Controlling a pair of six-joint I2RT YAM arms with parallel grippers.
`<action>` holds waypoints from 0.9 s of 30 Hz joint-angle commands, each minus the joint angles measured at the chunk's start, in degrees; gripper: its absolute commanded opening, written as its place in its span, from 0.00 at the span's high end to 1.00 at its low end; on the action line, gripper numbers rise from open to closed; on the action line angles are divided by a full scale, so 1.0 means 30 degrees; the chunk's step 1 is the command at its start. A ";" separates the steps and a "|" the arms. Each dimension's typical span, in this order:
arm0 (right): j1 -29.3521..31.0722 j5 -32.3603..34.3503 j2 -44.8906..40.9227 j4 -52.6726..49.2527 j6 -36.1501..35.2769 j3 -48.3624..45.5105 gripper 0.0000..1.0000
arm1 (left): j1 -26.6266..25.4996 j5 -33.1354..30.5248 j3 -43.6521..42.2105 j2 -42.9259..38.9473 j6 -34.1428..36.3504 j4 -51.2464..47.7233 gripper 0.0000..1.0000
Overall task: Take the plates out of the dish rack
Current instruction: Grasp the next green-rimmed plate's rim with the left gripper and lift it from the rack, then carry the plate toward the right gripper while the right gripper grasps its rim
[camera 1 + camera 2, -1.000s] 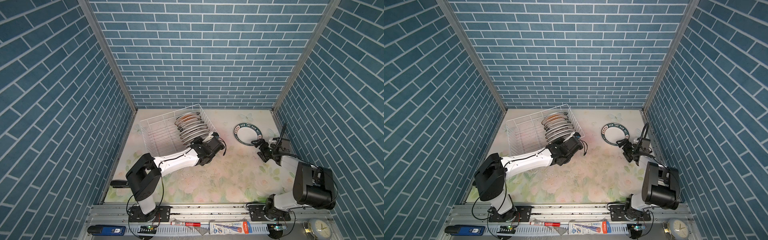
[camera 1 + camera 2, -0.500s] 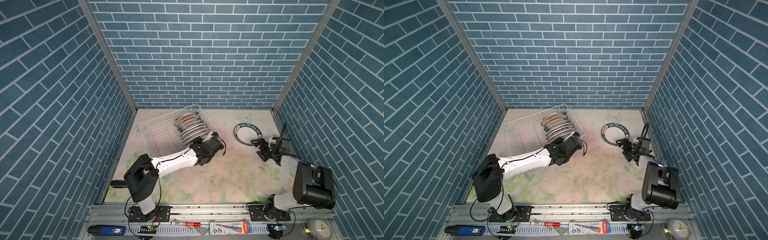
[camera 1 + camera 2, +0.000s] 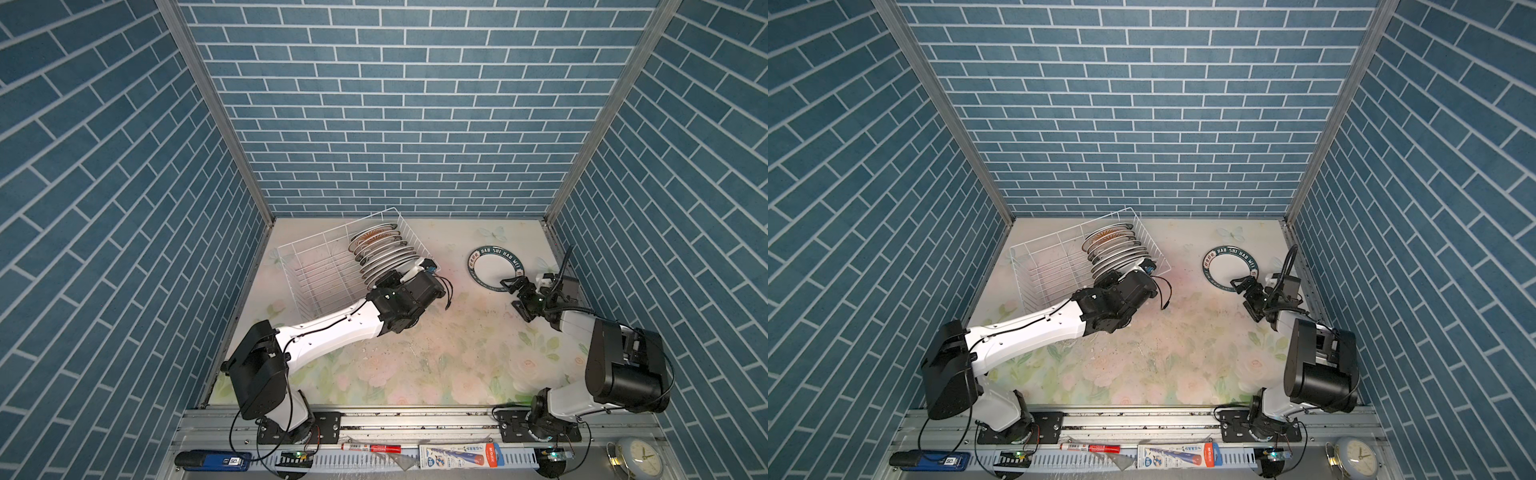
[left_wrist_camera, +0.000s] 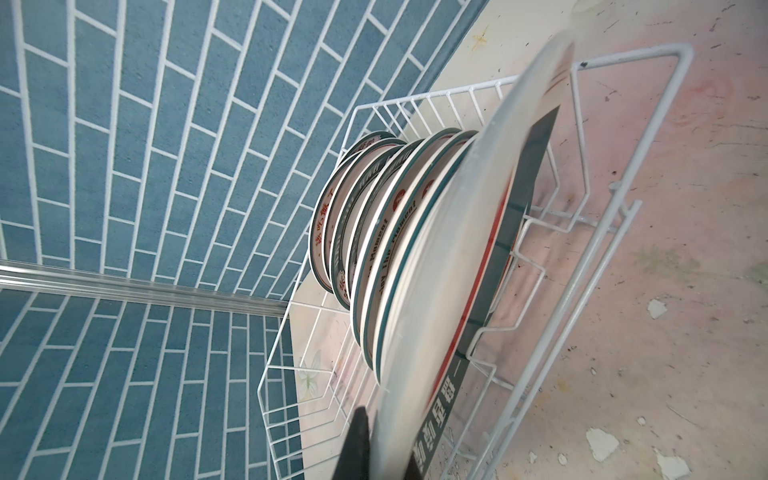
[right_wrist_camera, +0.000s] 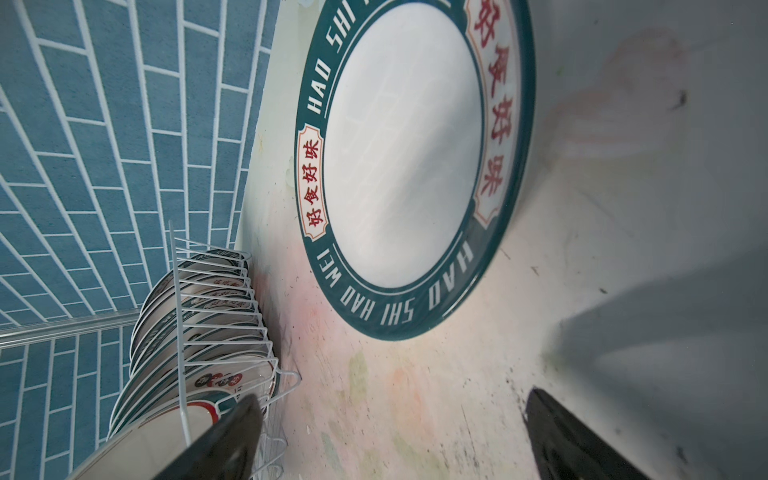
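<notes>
One plate [image 3: 494, 268] (flat) near right gripper [image 3: 510, 294]

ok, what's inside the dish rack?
A row of plates on edge in the dish rack; left tool grips the nearest plate by its rim. Overlap hides their count and faces.

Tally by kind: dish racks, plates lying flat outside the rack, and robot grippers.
Dish rack: 1
Flat plate outside the rack: 1
Grippers: 2 (left gripper shut on the front racked plate, right gripper open)
Total: 4
</notes>
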 commanded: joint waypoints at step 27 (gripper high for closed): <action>-0.0001 0.0020 -0.2866 0.0027 -0.0246 -0.0968 0.01 | -0.2650 0.1765 0.1545 -0.5093 -0.2060 -0.1377 1.00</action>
